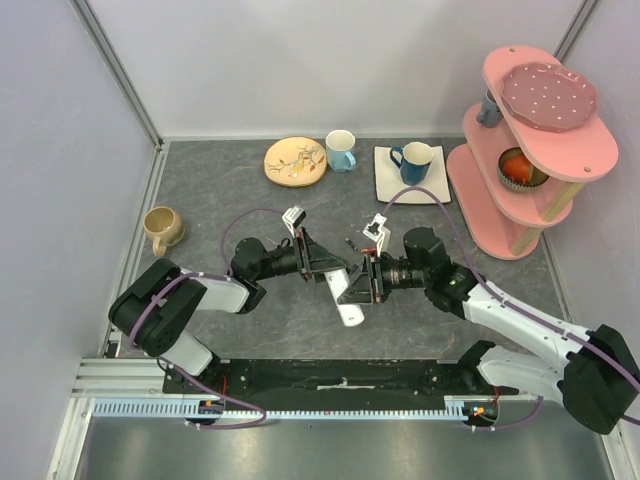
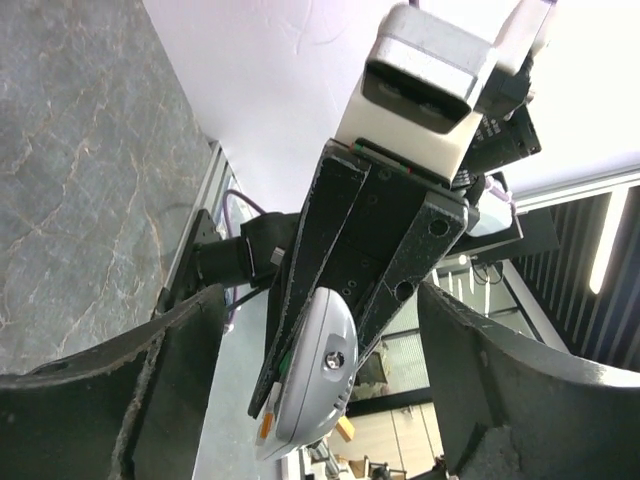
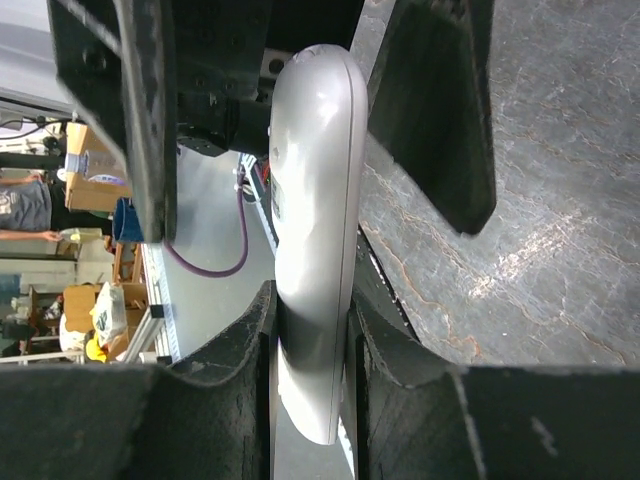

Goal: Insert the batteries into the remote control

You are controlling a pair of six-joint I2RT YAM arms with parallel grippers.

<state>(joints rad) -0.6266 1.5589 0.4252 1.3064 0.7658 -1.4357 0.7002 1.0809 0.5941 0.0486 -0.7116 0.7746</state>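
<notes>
While gripped, remote control (image 1: 350,312) lengthwise near-far.

The left arm (image 1: 220,293), lower left, and right arm (image 1: 520,325), lower right, have black joints, white link shells and a purple cable (image 1: 250,213) each. Fingers (image 2: 330,230) are flat, scuffed matte-black plates with round holes, under a white camera housing (image 2: 420,80).

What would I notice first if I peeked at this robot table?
In the middle of the table, the right gripper pinches a white remote control, and the left gripper has its fingers wide open on either side of it, not touching. At the back right stands a tall pink shelf with a pink dotted plate on top.
</notes>
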